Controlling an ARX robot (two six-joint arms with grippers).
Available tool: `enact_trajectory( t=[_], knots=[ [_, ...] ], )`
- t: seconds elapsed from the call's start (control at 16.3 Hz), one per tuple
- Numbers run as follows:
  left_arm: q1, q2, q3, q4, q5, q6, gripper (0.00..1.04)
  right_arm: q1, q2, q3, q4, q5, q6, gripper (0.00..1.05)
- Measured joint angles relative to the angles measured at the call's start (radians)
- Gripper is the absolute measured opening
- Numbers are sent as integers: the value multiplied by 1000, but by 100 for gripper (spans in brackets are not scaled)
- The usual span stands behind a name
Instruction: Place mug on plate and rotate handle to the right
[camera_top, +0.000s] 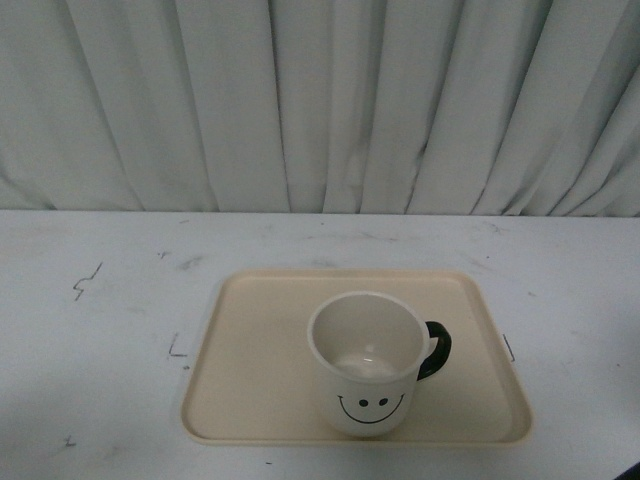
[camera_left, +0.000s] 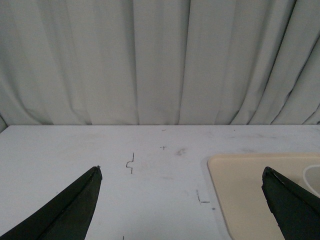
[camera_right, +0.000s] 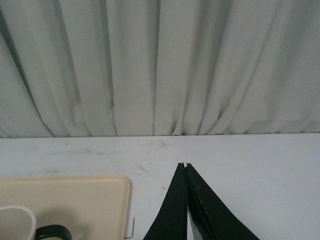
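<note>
The white mug (camera_top: 366, 362) stands upright on the beige plate (camera_top: 250, 370), towards its front right, smiley face turned to the camera. Its black handle (camera_top: 437, 350) points to the right. Only a dark tip of my right gripper shows in the front view. In the left wrist view my left gripper (camera_left: 181, 170) is open over bare table, with the plate's corner (camera_left: 240, 190) by one finger and a sliver of the mug's rim (camera_left: 313, 177) at the frame edge. In the right wrist view my right gripper (camera_right: 183, 164) is shut with nothing in it, beside the plate (camera_right: 75, 200), the mug (camera_right: 15, 222) and the handle (camera_right: 52, 232).
A white table (camera_top: 90, 340) carries small pen marks (camera_top: 88, 281) left of the plate and corner marks (camera_top: 176, 350) at its sides. A pale grey curtain (camera_top: 320, 100) hangs along the far edge.
</note>
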Motion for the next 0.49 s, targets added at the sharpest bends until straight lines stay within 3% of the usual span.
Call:
enact_trajectory(
  t=[0.49],
  knots=[
    [0, 0, 0, 0, 0, 0, 98, -140, -272, -159, -125, -134, 3, 2]
  ],
)
